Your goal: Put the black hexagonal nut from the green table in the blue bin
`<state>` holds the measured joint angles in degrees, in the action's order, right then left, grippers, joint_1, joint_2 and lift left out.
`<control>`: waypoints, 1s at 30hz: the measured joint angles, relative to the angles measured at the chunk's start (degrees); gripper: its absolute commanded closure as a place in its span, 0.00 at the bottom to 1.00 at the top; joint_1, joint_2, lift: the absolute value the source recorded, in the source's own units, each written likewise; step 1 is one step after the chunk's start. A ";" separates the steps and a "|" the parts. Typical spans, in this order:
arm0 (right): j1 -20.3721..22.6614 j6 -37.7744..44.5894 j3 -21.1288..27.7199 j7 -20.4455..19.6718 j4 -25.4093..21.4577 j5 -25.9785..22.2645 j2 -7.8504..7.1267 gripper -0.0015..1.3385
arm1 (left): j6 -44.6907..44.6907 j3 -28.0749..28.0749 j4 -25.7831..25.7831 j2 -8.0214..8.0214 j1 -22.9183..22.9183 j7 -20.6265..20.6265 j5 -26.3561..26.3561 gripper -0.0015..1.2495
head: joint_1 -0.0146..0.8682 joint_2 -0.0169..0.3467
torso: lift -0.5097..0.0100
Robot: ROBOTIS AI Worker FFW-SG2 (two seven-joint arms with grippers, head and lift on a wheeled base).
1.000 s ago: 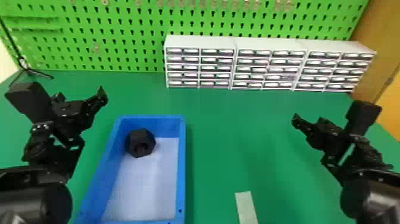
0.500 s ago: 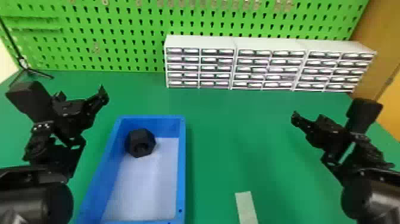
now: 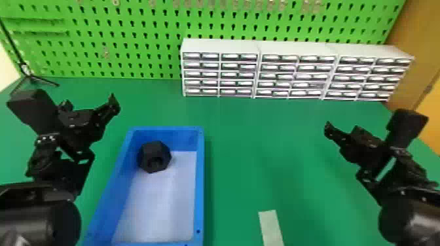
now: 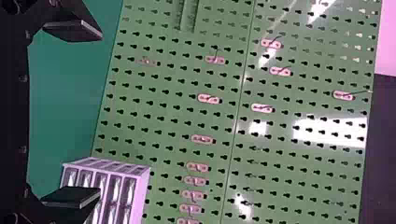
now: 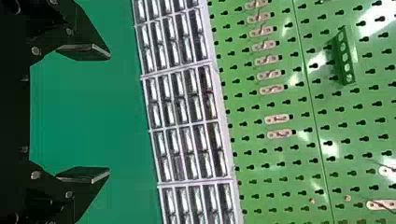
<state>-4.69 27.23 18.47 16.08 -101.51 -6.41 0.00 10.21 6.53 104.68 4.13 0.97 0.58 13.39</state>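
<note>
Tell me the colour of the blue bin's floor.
The floor is pale, almost white, clearest in the head view.

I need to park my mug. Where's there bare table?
The widest bare patch of green table lies between the blue bin and the right arm, from the white drawers down to the pale strip. Left of the bin is crowded: the left arm hangs there.

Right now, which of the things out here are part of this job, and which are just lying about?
Part of the job:
black hexagonal nut, inside the blue bin
green table under the bin
left gripper and right gripper, both open

Just lying about:
pale strip on the table
white drawer units
green pegboard
black stand, far left
</note>
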 measured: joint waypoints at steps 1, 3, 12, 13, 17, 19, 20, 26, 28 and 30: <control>0.04 -0.05 0.07 0.00 0.00 -0.06 0.00 0.29 | 0.00 -0.02 0.00 0.00 0.00 0.00 -0.01 0.09 | 0.80 0.07 | 0.79; 0.16 -0.19 0.23 0.00 0.00 -0.23 0.00 0.29 | -0.01 -0.04 0.00 0.00 0.00 0.01 -0.02 0.09 | 0.80 0.07 | 0.79; 0.55 -1.11 0.64 0.00 0.13 -0.82 0.00 0.29 | -0.08 0.01 0.00 -0.01 -0.09 0.01 -0.03 0.09 | 0.80 0.07 | 0.79; 0.58 -1.18 0.68 0.00 0.15 -0.86 0.00 0.29 | -0.08 -0.02 0.00 -0.01 -0.08 0.01 -0.03 0.09 | 0.80 0.07 | 0.79; 0.72 -1.29 0.75 0.00 0.17 -1.03 0.00 0.29 | -0.10 -0.19 0.00 -0.01 -0.03 0.01 -0.03 0.10 | 0.80 0.07 | 0.79; 0.77 -1.30 0.68 0.00 0.17 -1.09 -0.01 0.29 | -0.10 -0.25 0.00 -0.01 -0.03 0.01 -0.03 0.10 | 0.80 0.07 | 0.79; 0.79 -1.30 0.64 0.00 0.17 -1.11 -0.03 0.29 | -0.10 -0.27 0.00 -0.01 -0.04 0.01 -0.03 0.10 | 0.80 0.07 | 0.79; 0.78 -1.26 0.38 0.00 0.21 -1.15 -0.17 0.29 | -0.10 -0.36 0.00 -0.01 0.05 -0.03 -0.13 0.10 | 0.80 0.07 | 0.79; 0.72 -1.25 0.33 0.00 0.24 -1.15 -0.17 0.29 | -0.10 -0.37 0.00 0.00 0.18 -0.04 -0.17 0.10 | 0.80 0.07 | 0.79; 0.61 -1.23 0.28 0.00 0.27 -1.15 -0.17 0.29 | -0.10 -0.38 0.00 0.00 0.23 -0.04 -0.20 0.10 | 0.80 0.07 | 0.79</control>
<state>-4.08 26.00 18.75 16.08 -101.25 -7.56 -0.17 10.11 6.15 104.68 4.13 1.20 0.55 13.19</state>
